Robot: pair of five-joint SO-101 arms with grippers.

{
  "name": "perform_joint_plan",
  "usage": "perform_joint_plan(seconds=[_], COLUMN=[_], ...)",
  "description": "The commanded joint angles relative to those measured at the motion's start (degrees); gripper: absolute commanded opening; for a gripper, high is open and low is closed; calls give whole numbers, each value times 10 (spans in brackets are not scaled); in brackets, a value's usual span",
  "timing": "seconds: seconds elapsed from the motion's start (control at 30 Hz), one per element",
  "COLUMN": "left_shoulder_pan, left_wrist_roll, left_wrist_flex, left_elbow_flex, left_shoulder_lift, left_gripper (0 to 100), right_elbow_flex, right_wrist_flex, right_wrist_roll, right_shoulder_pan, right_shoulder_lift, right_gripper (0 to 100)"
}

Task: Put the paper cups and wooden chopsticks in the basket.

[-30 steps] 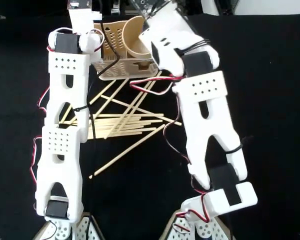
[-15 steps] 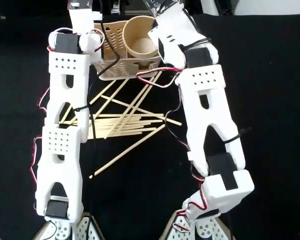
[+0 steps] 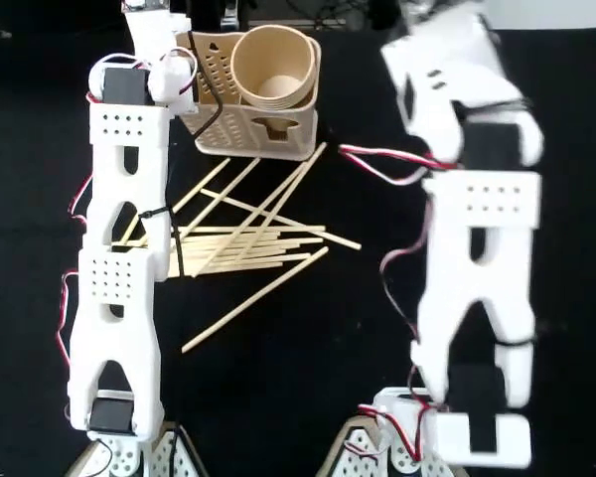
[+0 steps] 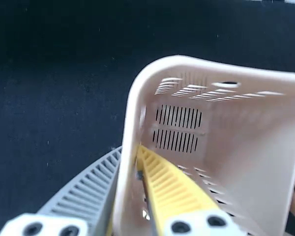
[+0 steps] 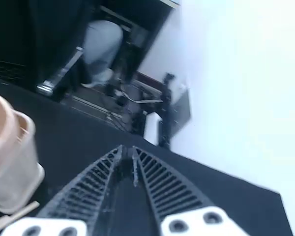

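Pulled right gripper (image 5: 128, 150) back from basket (image 3: 240, 134), closed, empty. Holding basket wall in left gripper (image 4: 139, 173). Done with paper cups (image 3: 271, 68); yet to collect wooden chopsticks (image 3: 248, 243).

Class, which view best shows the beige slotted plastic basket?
The high view shows most of the beige slotted plastic basket. The left wrist view shows its inner wall close up; the right wrist view, a corner.
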Motion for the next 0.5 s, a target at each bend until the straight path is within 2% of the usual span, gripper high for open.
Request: perform_joint_plan(seconds=[0.0,0.3,0.47], left_shoulder_pan=[-20,-21,-21], left_wrist_roll=[3,8,63], left_wrist_flex=[-40,-49,-2], left_elbow_flex=[-6,-7,-7], left_shoulder_lift=[-3,23,26], left_gripper=[30,30,30], right_elbow_flex=[46,242,326], right_wrist_flex=[2,-40,-123], right_wrist_roll=[-4,-3,-4], right_shoulder_pan=[42,90,91], right_shoulder_lift=[-73,-232,-282], right_gripper=[14,14,14])
